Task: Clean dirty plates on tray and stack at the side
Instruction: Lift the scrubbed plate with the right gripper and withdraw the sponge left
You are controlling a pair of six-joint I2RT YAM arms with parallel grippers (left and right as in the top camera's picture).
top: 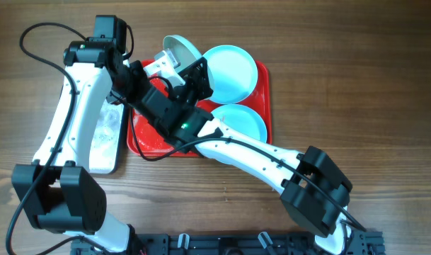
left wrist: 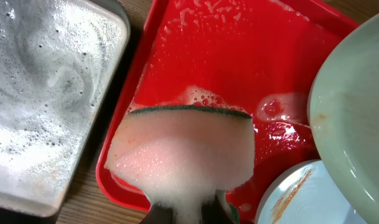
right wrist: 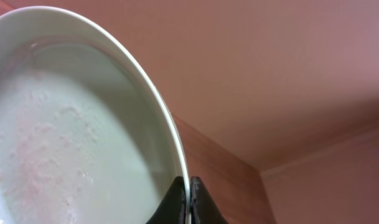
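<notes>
Currently the right gripper [right wrist: 189, 200] is clamped narrow on the rim of one turquoise plate [right wrist: 71, 124]. It holds the plate tilted on edge above the upper left part of the red tray [top: 141, 145], as the overhead view shows. The left gripper [left wrist: 189, 210] is pinched shut on a foamy sponge [left wrist: 183, 155]. The sponge hangs over the wet, sudsy floor of the tray, just left of the lifted plate and not visibly touching it.

Two more plates [top: 233, 71] lie flat on the right side of the tray. One of them shows thin brown streaks at the lower right of the left wrist view. Left of the red tray, a metal tray [left wrist: 46, 93] full of suds sits on the table [top: 357, 42].

The lifted plate looks stiff and light enough for a rim pinch, but its soapy film probably makes it slippery. Only a thin edge sits between the fingers, so hard scrubbing far from the grip could twist it or slide it out. Pressing the soft sponge close to the held edge seems safer. Whether the plate would break if dropped cannot be told.
</notes>
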